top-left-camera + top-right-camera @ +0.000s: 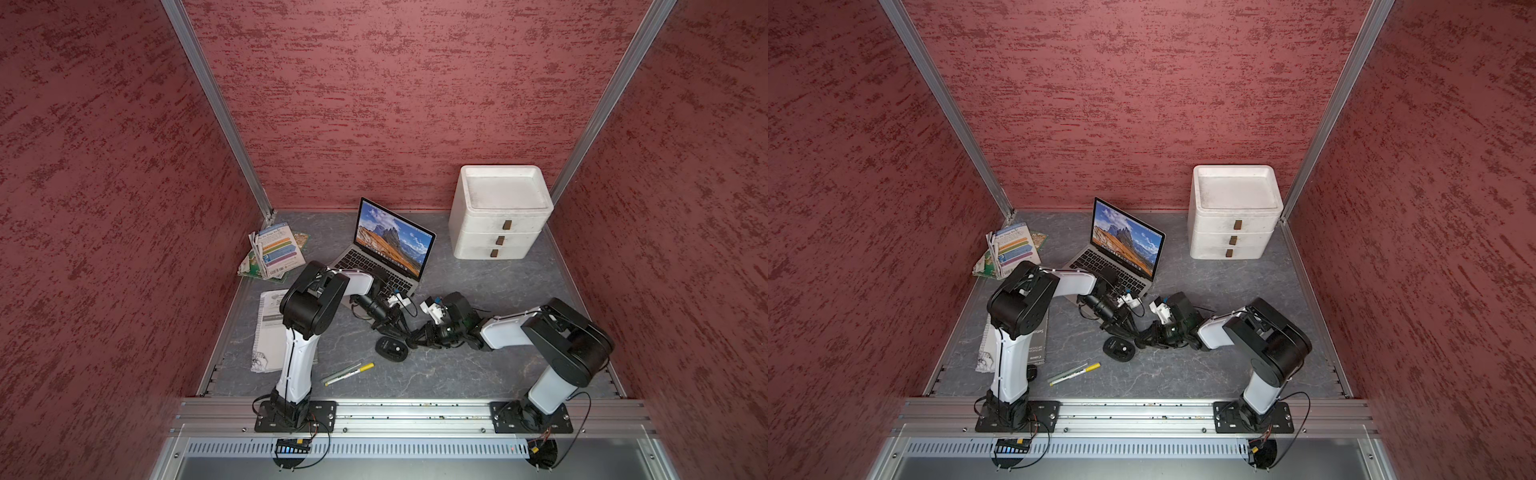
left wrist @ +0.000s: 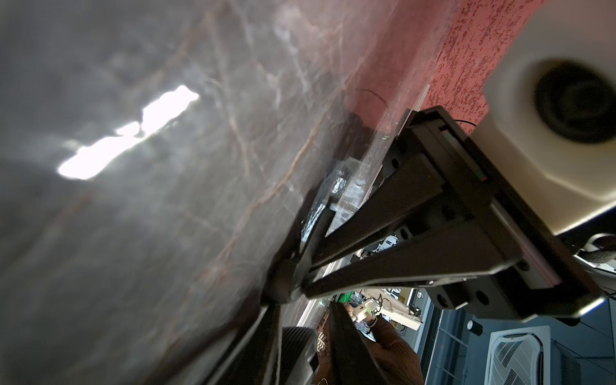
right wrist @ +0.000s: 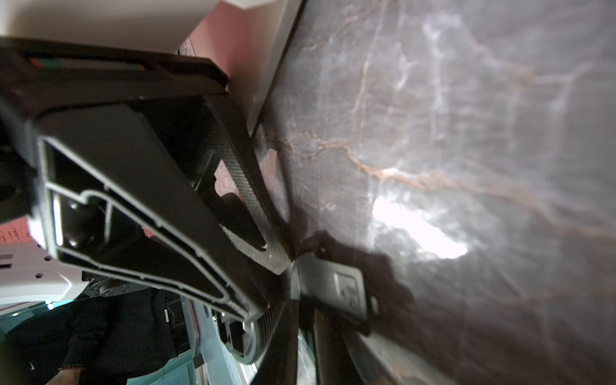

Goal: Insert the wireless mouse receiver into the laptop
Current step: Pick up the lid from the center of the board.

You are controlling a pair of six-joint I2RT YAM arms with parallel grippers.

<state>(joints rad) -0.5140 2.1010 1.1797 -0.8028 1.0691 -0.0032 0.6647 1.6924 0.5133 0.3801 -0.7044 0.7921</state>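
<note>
Locating the laptop (image 1: 386, 251) toward the back of the grey marbled table (image 1: 478, 374), between a fan of brochures (image 1: 272, 253) and a white three-drawer unit (image 1: 498, 216). Noting the lid open and the screen displaying a mountain landscape under blue sky. Seeing the front edge partly hidden behind the left forearm in both top views.

Reading print:
- Finding "Canon" and the letters "Setu" along the edge of the spiral-bound booklet (image 1: 1038, 340) lying beneath the left arm.
- Finding the brochure headings, the green lettering on the yellow-capped marker (image 1: 349, 373) and the marking below the laptop screen too small to read.

Finding the left gripper (image 1: 400, 330) and the right gripper (image 1: 415, 340) tip to tip, low over the table, in front of the laptop and just beside the black mouse (image 1: 390, 348).

Checking the right wrist view: seeing the fingers (image 3: 248, 190) drawn together at the tips, jaws closed. Not distinguishing any held item. Noting a small grey piece (image 3: 346, 293) with a square marking just past those tips, and not confirming it as the receiver.

Checking the left wrist view: seeing the fingers (image 2: 383, 206) converging to a narrow gap close against the table. Not resolving whether fully closed or clamping something.
</note>
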